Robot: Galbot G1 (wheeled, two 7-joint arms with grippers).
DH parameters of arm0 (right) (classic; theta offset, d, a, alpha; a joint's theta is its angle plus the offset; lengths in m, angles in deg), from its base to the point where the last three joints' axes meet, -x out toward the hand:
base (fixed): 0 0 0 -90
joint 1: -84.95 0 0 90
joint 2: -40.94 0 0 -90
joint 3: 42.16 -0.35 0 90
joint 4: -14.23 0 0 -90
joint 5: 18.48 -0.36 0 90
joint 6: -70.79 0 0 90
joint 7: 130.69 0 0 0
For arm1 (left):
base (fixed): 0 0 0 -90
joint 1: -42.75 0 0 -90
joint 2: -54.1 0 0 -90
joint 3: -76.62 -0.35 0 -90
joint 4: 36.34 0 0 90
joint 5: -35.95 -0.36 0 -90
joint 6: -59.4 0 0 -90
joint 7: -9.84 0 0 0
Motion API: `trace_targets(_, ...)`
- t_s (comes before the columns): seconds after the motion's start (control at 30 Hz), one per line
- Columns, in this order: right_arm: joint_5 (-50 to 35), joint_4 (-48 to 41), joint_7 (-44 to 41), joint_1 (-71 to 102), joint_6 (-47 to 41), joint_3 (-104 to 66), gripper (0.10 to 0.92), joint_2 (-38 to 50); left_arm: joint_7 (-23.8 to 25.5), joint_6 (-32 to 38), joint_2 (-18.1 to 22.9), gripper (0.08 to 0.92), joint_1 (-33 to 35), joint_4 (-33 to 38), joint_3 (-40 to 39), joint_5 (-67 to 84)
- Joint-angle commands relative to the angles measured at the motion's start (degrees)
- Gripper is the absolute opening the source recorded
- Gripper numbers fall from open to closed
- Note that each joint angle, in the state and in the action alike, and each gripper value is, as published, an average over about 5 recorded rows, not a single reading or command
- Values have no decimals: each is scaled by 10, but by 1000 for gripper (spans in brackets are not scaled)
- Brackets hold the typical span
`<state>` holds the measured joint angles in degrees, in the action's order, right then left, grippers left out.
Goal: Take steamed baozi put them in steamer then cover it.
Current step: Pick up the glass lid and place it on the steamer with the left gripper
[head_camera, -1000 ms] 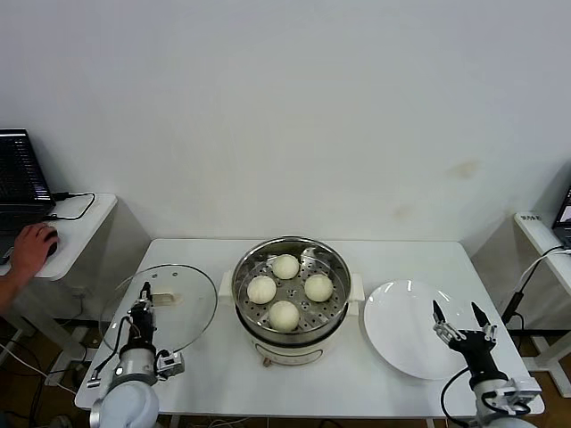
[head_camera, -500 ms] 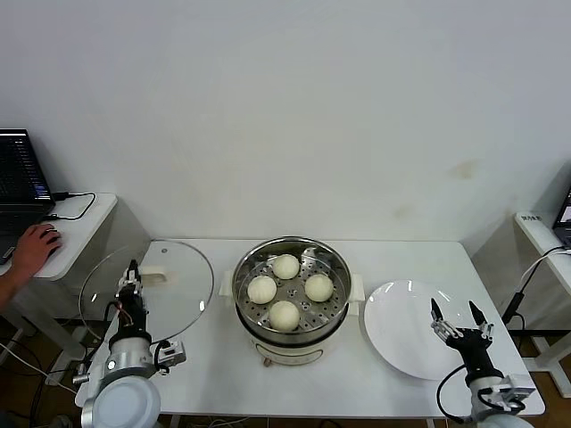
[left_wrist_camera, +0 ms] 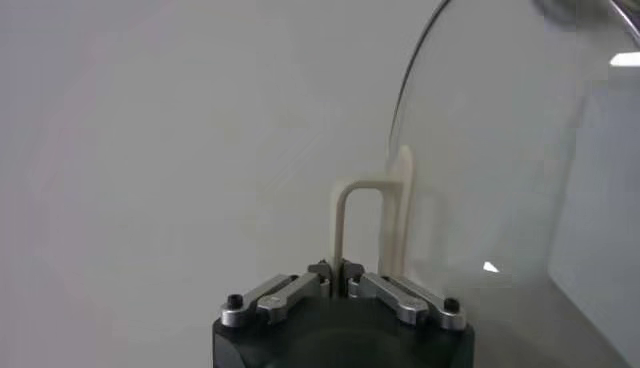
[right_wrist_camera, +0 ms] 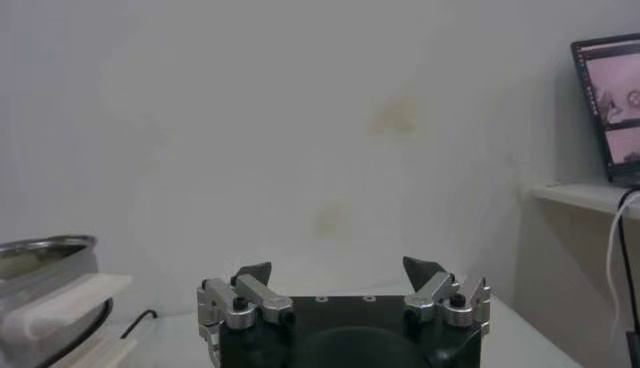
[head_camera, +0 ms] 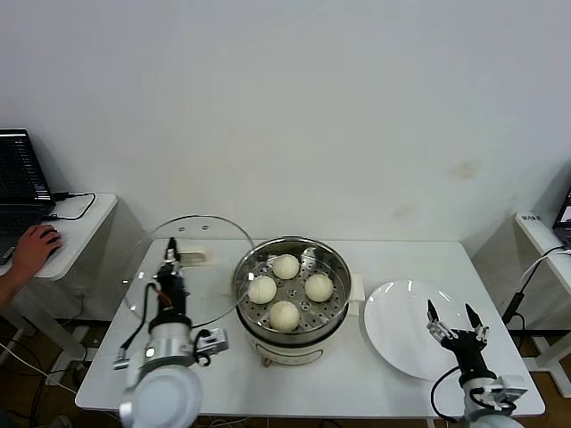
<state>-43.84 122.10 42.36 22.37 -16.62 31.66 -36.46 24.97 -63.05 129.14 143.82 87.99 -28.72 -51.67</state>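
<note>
The steel steamer (head_camera: 332,301) stands at the table's middle on its cream base, with four cream-white baozi (head_camera: 285,267) (head_camera: 261,289) (head_camera: 318,287) (head_camera: 284,316) on its perforated tray. My left gripper (head_camera: 169,254) is shut on the cream handle (left_wrist_camera: 343,225) of the clear glass cover (head_camera: 192,272), which is lifted and tilted, its right edge next to the steamer's left rim. In the left wrist view the cover (left_wrist_camera: 500,150) stands on edge before the jaws. My right gripper (head_camera: 450,318) is open and empty above the white plate (head_camera: 401,334); the right wrist view shows it (right_wrist_camera: 339,270) open too.
A side table (head_camera: 80,223) at the left holds a laptop (head_camera: 18,174), and a person's hand (head_camera: 31,248) rests on it. Another small table (head_camera: 544,236) stands at the right. The steamer's side handle (right_wrist_camera: 60,305) shows in the right wrist view.
My left gripper has lifted the cover off the table's left side, tilted it up and carried it right toward the steamer. My right gripper has barely moved.
</note>
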Motion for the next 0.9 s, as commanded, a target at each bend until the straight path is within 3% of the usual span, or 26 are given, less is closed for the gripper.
trace_targets(0.03,16,-3,-1,-1,1,-5,823,-19,18,-11,96,133,-82,-91,-121,-61)
trace_targets(0.43,19,-13,-2,-11,-1,-8,823,-23,39,-14,165,133,-117,-145,-161,-100)
trace_targets(0.9,20,-22,-3,-15,2,-11,823,-27,43,-21,169,133,-115,-173,-203,-98)
